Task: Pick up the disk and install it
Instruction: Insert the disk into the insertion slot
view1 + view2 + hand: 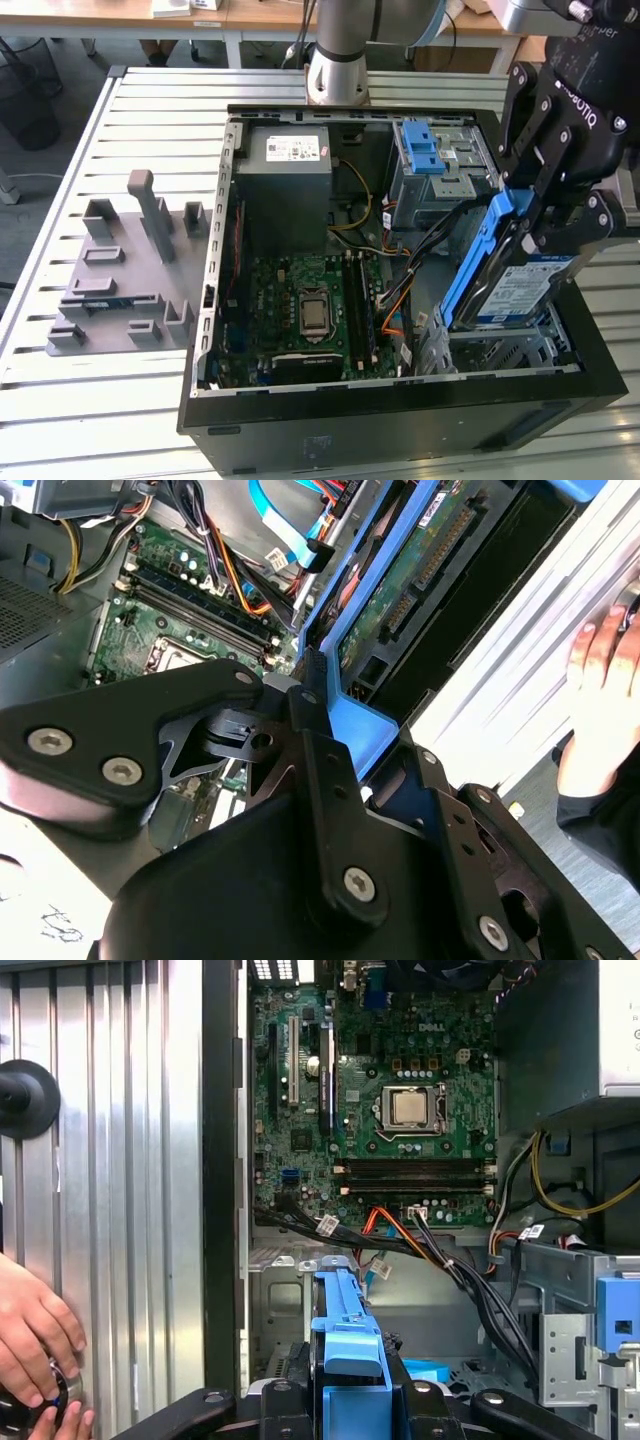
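Claw [540,215] is clamped on the disk [515,285], gripping it by the blue carrier frame. The disk hangs tilted on edge just above the drive bay [500,352], at the exterior view's right. I'd judge it stiff, weighty and shock-sensitive, so hold the frame edges.

Robotics lab, slatted bench [100,420], opened computer [400,430]

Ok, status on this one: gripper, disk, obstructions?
Gripper shut on disk. Disk tilted above the drive cage, not seated. Black cables close beside it; a hand outside the case.
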You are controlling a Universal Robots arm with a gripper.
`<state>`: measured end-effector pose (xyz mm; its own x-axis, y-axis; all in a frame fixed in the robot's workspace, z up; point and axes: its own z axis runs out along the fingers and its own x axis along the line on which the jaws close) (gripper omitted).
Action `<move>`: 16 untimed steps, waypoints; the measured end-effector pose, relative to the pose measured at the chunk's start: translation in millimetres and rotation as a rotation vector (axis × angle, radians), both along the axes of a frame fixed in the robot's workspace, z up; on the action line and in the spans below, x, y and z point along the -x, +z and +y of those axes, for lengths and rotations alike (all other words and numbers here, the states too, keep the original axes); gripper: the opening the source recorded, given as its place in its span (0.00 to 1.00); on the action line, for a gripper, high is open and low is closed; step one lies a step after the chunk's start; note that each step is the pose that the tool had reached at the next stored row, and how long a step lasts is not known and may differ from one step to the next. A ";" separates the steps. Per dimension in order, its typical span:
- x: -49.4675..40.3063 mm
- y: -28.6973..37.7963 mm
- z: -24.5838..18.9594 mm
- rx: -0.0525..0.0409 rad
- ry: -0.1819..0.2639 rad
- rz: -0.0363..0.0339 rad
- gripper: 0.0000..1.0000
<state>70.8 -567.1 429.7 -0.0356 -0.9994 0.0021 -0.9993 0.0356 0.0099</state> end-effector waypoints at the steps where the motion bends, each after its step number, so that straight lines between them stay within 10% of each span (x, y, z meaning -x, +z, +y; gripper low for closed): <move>1: 0.0 -0.2 0.0 0.0000 0.000 0.0000 0.36; 16: 0.0 -5.0 0.0 0.0000 0.000 0.0000 0.36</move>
<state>70.8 -567.1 424.6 -0.0358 -0.9994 0.0022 -0.9993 0.0359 0.0099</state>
